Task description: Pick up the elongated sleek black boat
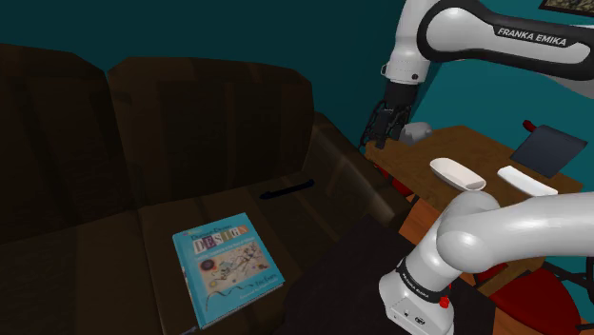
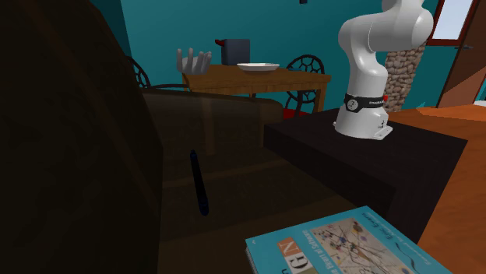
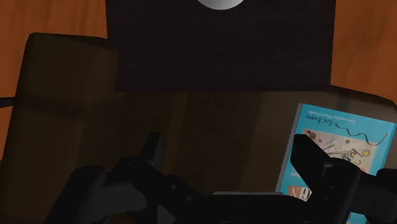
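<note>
The long, thin black boat (image 1: 287, 187) lies on the dark brown sofa seat close to the backrest; in the second exterior view the boat (image 2: 199, 184) runs along the cushion. My black gripper (image 1: 383, 131) hangs high in the air above the sofa's armrest, well to the shoulder view's right of the boat and far above it. In the wrist view the gripper (image 3: 232, 158) is open, its two fingers (image 3: 310, 159) wide apart with nothing between them, looking down on the sofa seat.
A teal book (image 1: 226, 265) lies on the seat, nearer the front than the boat. The dark stand (image 2: 366, 159) adjoins the sofa. Behind the armrest stands a wooden table (image 1: 476, 152) with white dishes (image 1: 457, 173) and a dark pad (image 1: 547, 147).
</note>
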Robot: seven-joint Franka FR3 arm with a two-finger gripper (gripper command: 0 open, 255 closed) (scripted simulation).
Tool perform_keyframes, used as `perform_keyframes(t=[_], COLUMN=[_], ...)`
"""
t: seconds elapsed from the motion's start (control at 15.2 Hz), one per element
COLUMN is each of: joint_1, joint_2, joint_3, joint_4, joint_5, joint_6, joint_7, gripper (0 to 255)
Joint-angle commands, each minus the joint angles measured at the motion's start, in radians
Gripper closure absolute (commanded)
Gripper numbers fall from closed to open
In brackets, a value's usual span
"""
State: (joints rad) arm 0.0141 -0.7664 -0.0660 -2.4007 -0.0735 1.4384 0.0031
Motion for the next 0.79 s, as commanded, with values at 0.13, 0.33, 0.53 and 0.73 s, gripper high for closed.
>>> perform_keyframes(t=[0.13,0.33,0.53,0.73], joint_1=[0.009,0.022,0.034,0.049], joint_2=[0.019,0.062,0.122,0.200], joint_3=[-0.033,-0.084,-0.135,-0.185], joint_4=[-0.040,-0.090,-0.125,-0.146], joint_5=[-0.034,-0.081,-0.124,-0.159], joint_6=[0.068,0.174,0.287,0.404], joint_7=[-0.074,-0.181,-0.286,-0.387], gripper=[0,0,0,0])
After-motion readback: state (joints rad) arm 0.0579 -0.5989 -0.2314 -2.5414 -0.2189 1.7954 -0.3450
